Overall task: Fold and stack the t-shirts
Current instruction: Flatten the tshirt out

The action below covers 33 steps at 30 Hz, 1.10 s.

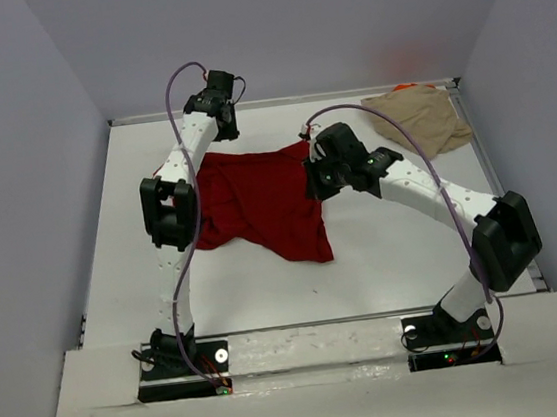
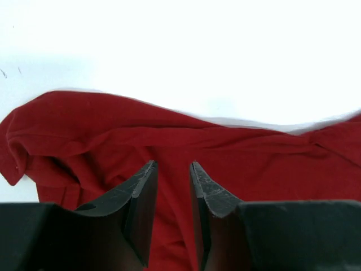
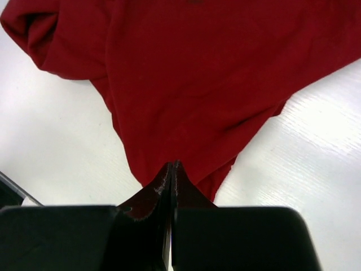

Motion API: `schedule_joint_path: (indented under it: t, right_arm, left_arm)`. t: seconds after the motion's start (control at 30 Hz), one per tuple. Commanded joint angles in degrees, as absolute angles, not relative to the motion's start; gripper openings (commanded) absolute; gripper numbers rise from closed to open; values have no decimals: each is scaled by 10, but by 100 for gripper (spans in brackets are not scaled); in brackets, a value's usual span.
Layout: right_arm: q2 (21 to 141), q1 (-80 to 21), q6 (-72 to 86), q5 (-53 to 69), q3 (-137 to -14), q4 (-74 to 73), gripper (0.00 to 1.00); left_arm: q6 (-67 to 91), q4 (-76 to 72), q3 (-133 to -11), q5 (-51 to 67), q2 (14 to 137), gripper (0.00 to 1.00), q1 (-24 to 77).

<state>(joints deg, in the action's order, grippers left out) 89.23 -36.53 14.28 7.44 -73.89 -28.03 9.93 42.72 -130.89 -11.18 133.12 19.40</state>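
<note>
Top external, rumpled dark red t-shirt

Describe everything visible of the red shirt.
The red shirt is plain dark red soft cloth, unfolded and wrinkled, lying spread on the middle of the table with one sleeve bunched. The right pincer is shut, empty, above it. The left pincer stands open just over its far edge.
</note>
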Motion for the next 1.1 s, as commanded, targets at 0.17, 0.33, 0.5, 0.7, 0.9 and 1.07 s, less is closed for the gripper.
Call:
schedule_joint_path:
  t: [0.17,0.33,0.5,0.7,0.9,1.07]
  right_arm:
    - [1024,-372,132,74,-790,-258,0]
    - [1099,-372,134,111,-831,-232,0]
    - [1147,-378,128,139,-859,-229,0]
    - [1140,-378,146,151,-839,-229,0]
    - [1057,-378,194,161,-730,-185,0]
    - [1007,-378,207,177,-665,-115,0]
  left_arm:
    - [100,442,-1273,-74,1313,38,191]
    - [101,446,-1288,-79,1310,38,181]
    - [101,441,-1287,-82,1303,38,170]
    - [103,439,-1285,-75,1291,38,170]
    - [104,434,-1274,-76,1259,39,170]
    - [112,422,-1259,-58,1250,40,164]
